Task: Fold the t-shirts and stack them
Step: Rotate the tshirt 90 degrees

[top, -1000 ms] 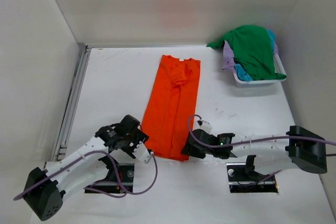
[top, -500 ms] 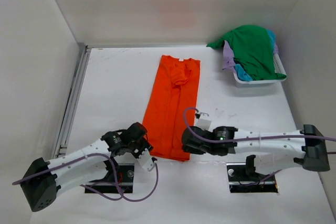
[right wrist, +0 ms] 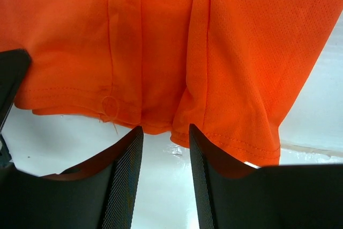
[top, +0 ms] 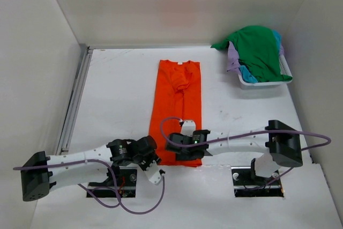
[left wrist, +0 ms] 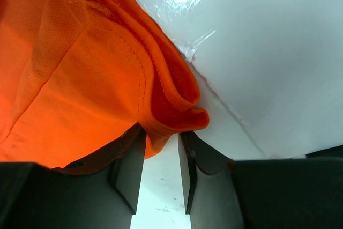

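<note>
The orange t-shirt [top: 177,105] lies flat as a long narrow strip, collar far, hem near. My left gripper [top: 154,160] is at the hem's left corner. In the left wrist view a rolled fold of the orange t-shirt [left wrist: 96,73] dips between the tips of the open left gripper [left wrist: 161,138]. My right gripper [top: 185,154] is at the middle of the hem; in the right wrist view the right gripper [right wrist: 165,132] is open with the hem of the orange t-shirt [right wrist: 161,52] just over its tips. The dark green t-shirt [top: 260,49], lavender t-shirt [top: 231,57] and teal t-shirt [top: 245,73] are heaped in the basket.
The white lattice basket [top: 262,84] stands at the back right near the right wall. A metal rail [top: 75,100] runs along the table's left side. White walls close the table on three sides.
Both grippers moved inward to the hem, the right one sliding left across it. The shirt turned from slanted to nearly straight, with its near end shifted right.
</note>
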### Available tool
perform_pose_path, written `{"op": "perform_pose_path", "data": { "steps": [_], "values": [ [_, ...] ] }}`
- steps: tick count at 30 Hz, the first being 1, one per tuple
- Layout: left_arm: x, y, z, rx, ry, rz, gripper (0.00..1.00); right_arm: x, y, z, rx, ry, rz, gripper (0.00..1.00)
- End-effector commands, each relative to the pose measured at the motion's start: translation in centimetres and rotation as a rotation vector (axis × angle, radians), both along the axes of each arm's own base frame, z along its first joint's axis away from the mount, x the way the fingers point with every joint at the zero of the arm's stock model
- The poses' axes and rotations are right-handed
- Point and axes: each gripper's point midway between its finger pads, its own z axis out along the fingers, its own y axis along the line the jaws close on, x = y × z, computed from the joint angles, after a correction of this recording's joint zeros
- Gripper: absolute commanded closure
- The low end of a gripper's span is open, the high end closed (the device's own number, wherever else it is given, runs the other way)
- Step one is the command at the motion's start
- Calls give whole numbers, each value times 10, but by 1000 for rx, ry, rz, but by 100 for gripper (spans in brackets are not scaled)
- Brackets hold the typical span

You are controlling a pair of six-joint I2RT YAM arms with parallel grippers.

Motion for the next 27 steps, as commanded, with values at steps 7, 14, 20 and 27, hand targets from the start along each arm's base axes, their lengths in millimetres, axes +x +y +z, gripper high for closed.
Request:
{"op": "perform_pose_path", "data": {
  "steps": [7,14,20,27],
  "values": [
    [-10,-1,2,-20,63,63,70,-15,-10,-19,-56,62,-2,69],
    [-8,-4,6,-28,62,75,69,-18,-2,-27,-49,83,14,95],
    [-8,-2,4,-23,59,79,69,-17,8,-16,-21,65,37,100],
    [-7,-2,4,-25,56,78,69,-14,5,-12,-42,40,34,77]
  ]
}}
